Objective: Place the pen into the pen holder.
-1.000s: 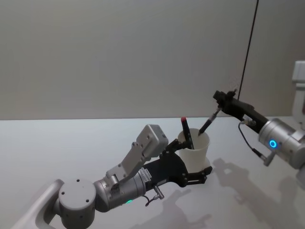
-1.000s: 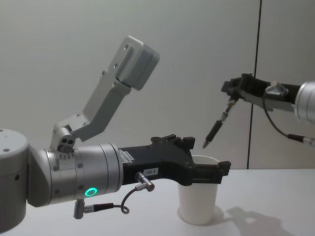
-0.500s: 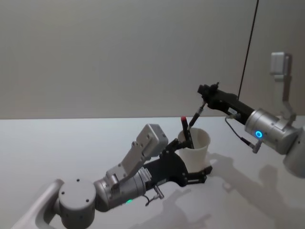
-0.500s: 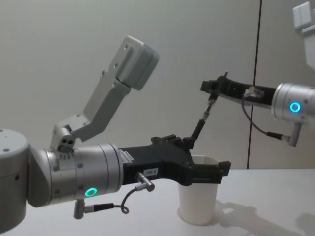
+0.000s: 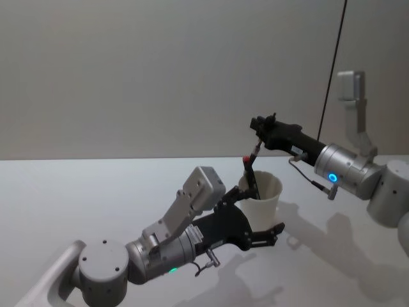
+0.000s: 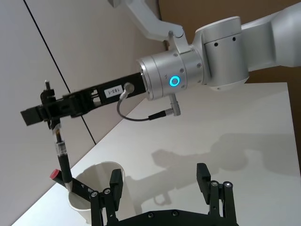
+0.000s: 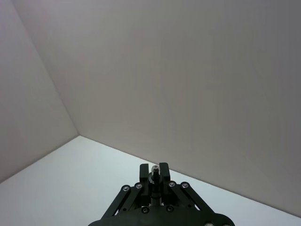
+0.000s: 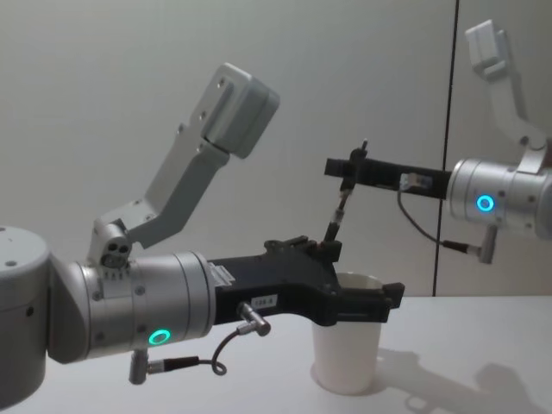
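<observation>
The pen holder (image 5: 263, 198) is a white paper cup standing on the white table; it also shows as the cup (image 8: 347, 354) and the cup (image 6: 96, 181). My right gripper (image 5: 259, 125) hovers above the cup's left rim, shut on the top of a dark pen (image 5: 253, 157). The pen (image 6: 61, 153) hangs almost upright with its lower end at the rim of the cup. Seen from its own wrist, the right gripper (image 7: 155, 170) pinches the pen's end. My left gripper (image 6: 159, 178) is open beside the cup, one finger (image 6: 115, 184) close to its rim.
A red-capped pen (image 6: 55, 174) stands in the cup, leaning on its left rim. My left arm (image 5: 153, 249) lies low across the table in front of the cup. The right arm (image 5: 358, 176) reaches in from the right. A grey wall rises behind the table.
My right gripper has carried the pen leftward, from right of the cup to above its left rim, and the pen now hangs more upright. The left arm and cup have not moved.
</observation>
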